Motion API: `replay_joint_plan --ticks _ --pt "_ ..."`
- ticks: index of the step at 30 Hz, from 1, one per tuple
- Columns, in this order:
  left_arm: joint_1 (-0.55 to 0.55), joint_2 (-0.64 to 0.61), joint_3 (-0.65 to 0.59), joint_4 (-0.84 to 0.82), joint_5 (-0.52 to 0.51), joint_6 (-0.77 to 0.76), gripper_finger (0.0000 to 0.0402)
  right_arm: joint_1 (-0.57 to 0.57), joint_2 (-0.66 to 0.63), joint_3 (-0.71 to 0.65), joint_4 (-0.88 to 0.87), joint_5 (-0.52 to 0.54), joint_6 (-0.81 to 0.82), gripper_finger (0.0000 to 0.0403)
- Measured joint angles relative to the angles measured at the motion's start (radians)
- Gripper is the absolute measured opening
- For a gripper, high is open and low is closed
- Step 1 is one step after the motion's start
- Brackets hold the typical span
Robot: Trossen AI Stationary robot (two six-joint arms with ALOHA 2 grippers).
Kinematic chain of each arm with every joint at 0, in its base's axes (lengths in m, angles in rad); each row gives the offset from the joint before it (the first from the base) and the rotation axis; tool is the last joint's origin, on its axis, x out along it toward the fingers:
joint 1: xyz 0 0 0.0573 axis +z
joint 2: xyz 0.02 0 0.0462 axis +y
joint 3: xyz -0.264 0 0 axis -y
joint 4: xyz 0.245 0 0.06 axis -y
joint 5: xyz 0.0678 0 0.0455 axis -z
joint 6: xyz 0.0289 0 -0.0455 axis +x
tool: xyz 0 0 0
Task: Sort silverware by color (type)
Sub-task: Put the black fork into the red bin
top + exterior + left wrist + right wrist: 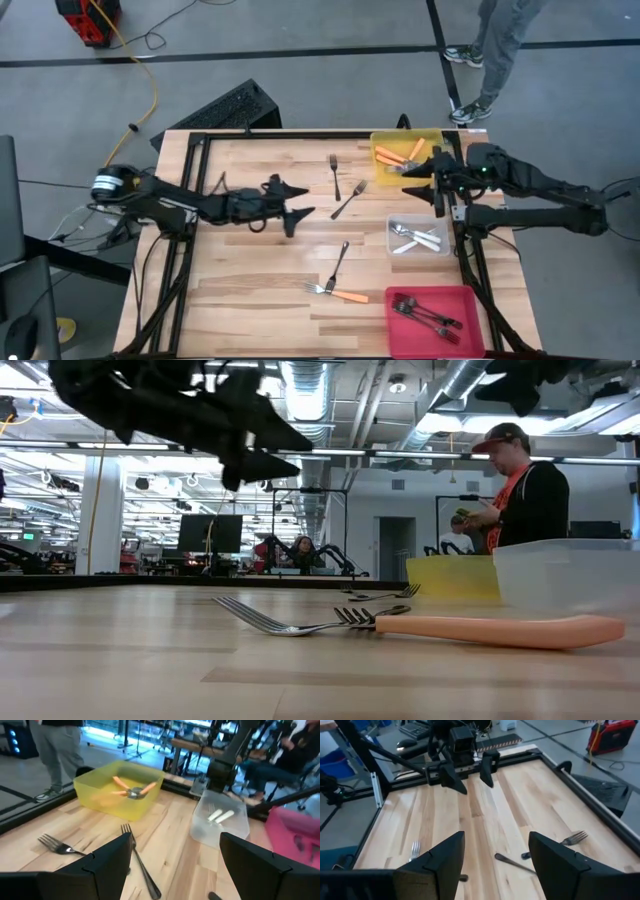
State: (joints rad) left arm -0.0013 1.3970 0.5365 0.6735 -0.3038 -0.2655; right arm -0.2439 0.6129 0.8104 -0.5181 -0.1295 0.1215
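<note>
Wooden table (250, 280), 3 bins (418, 236), 4 loose forks (348, 200)

We are counting four forks lying loose on the pale wooden table (250, 290): three dark metal forks (334, 176) and one orange-handled fork with metal tines (336, 293). We are seeing three rectangular plastic bins: one yellow bin (436, 138), one clear bin (393, 245) and one red bin (470, 330), each holding several utensils.
</note>
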Motion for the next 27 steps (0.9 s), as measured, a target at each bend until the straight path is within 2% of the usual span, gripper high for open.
replay_joint_plan --ticks 3,7,12,14,16,19,23,25,27 --pt "0.000 0.094 0.073 -0.016 0.000 0.031 0.0285 0.012 0.019 0.000 0.000 0.001 0.002 0.0244" --pt "-0.011 0.213 0.212 -0.131 -0.013 0.039 0.0282 0.028 0.044 0.000 0.002 0.002 0.002 0.0244" --pt "-0.041 0.337 0.398 -0.376 -0.119 0.109 0.0281 0.035 0.076 0.000 0.001 0.005 0.002 0.0244" --pt "-0.048 0.372 0.450 -0.417 -0.167 0.123 0.0281 0.035 0.081 0.000 0.002 0.007 0.002 0.0244" --pt "-0.047 0.398 0.476 -0.411 -0.160 0.122 0.0281 0.035 0.082 -0.001 0.000 0.008 0.002 0.0244" --pt "-0.042 0.431 0.481 -0.347 -0.059 0.118 0.0280 0.035 0.081 -0.001 0.001 0.008 0.001 0.0244" --pt "-0.046 0.455 0.480 -0.282 0.005 0.093 0.0280 0.035 0.072 -0.001 -0.006 0.016 -0.011 0.0244" --pt "-0.058 0.456 0.480 -0.273 0.005 0.075 0.0280 0.035 0.071 -0.001 -0.024 0.043 -0.021 0.0244" --pt "-0.076 0.456 0.480 -0.273 -0.040 0.068 0.0280 0.035 0.073 -0.001 -0.052 0.061 -0.022 0.0244"
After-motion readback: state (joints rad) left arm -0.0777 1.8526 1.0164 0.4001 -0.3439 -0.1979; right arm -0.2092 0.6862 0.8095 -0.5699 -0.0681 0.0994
